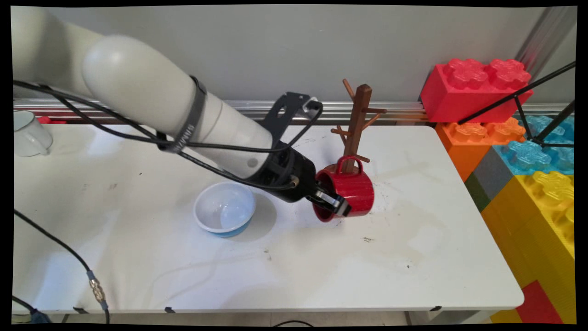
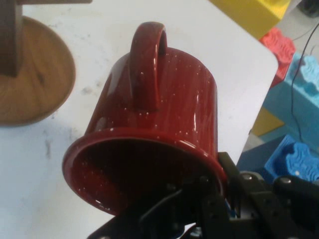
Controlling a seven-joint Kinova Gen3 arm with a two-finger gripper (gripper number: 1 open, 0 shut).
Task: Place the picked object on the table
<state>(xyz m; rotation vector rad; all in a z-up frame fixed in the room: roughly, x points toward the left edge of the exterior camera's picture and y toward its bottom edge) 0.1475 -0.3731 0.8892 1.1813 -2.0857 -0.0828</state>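
Bowl (image 1: 224, 208) sits nearest me in the main view, white inside with a blue outside, on the white table (image 1: 138, 257), just left of the arm's wrist. Right of it the gripper (image 1: 331, 202) pinches the rim of a red mug (image 1: 347, 191): one finger lies outside the wall, the other goes into the mouth. I see the mug tipped on its side, mouth toward the near left, handle up. It sits just in front of the wooden mug tree (image 1: 356, 128), and its handle overlaps the tree's trunk from this angle; I cannot tell whether they touch. A white cup (image 1: 28, 133) stands at the far left edge. Big toy blocks (image 1: 477, 87) are stacked off the table's right end.

Hand view: the red mug (image 2: 154, 134) fills the picture, with its handle (image 2: 147, 59) pointing away from me and its mouth toward the camera. The gripper (image 2: 219, 189) is clamped on the rim wall at lower right. The tree's round base (image 2: 35, 79) lies at far left, apart from the mug.

My worries: the grip is on a thin glossy rim off to one side, so the mug's weight could twist it in the fingers or let it slip out. The low pegs are close, and a swing could knock the tree over.
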